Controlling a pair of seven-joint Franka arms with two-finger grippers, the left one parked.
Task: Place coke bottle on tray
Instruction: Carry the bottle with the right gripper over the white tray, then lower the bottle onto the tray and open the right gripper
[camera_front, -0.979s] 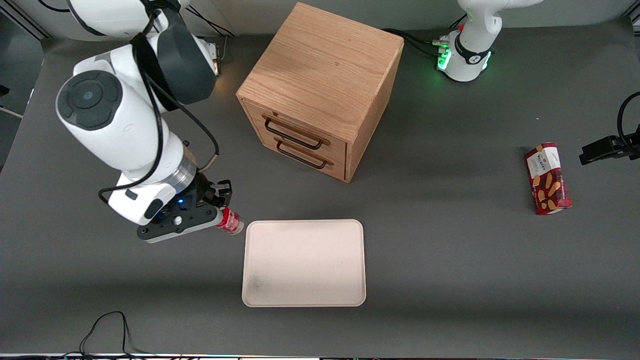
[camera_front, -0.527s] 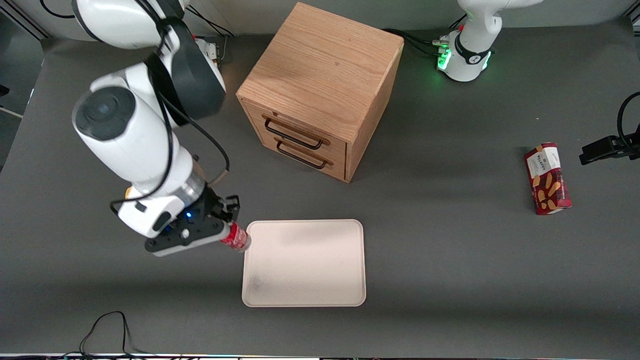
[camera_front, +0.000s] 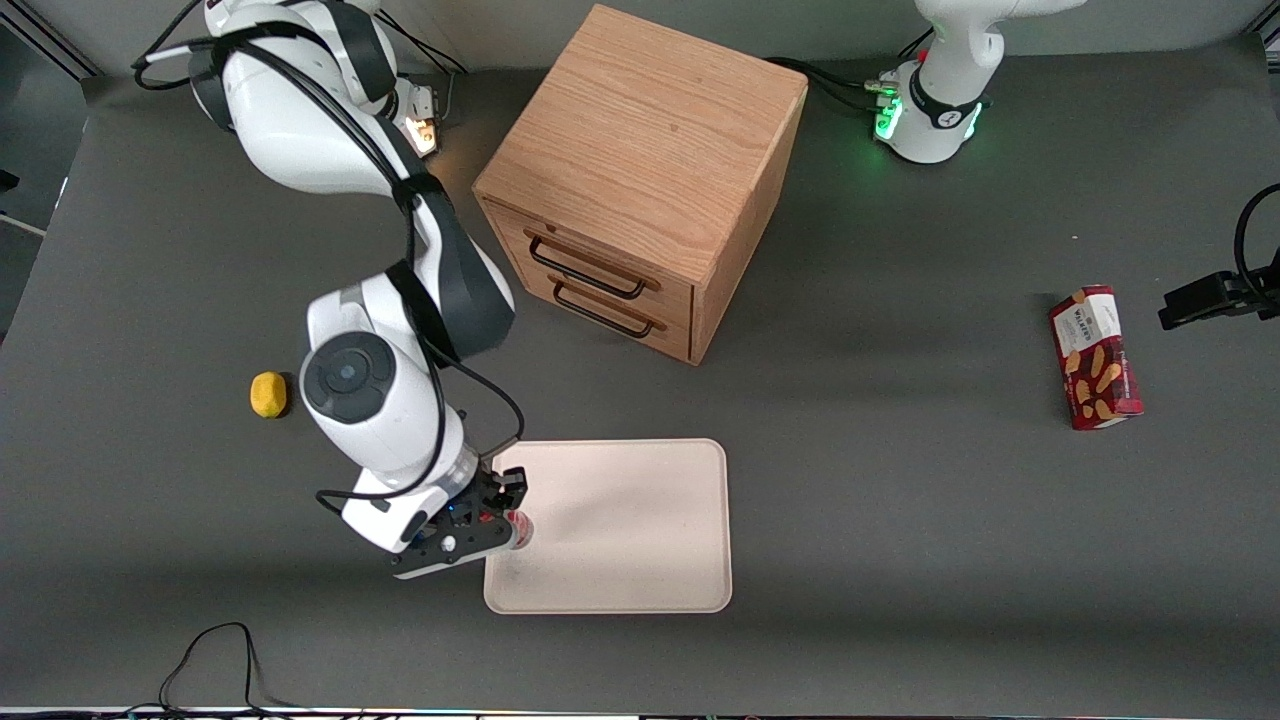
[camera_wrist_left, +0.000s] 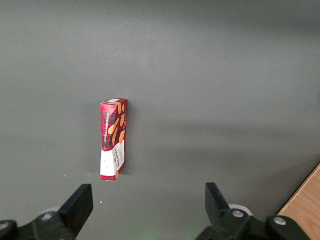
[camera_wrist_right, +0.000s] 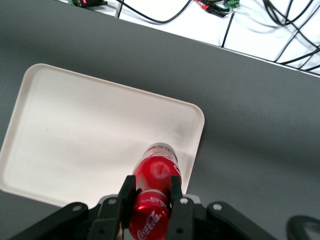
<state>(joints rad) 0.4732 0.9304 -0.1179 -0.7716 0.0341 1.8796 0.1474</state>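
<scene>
My right gripper (camera_front: 505, 528) (camera_wrist_right: 150, 192) is shut on the coke bottle (camera_front: 520, 530) (camera_wrist_right: 155, 190), a small red bottle with white script, gripped on both sides by the black fingers (camera_wrist_right: 126, 192). It hangs over the cream-pink tray (camera_front: 620, 500) (camera_wrist_right: 75, 135), above the tray's corner nearest the front camera at the working arm's end, close to the faint dark smudge (camera_wrist_right: 180, 131). Only a sliver of the bottle shows past the gripper in the front view.
A wooden two-drawer cabinet (camera_front: 640, 180) stands farther from the front camera than the tray. A yellow lemon-like object (camera_front: 267, 394) lies toward the working arm's end. A red snack box (camera_front: 1095, 357) (camera_wrist_left: 114, 138) lies toward the parked arm's end.
My gripper carried the coke bottle toward the front camera and sideways, from beside the tray's edge to over its near corner. The arm's shift uncovered the yellow object.
</scene>
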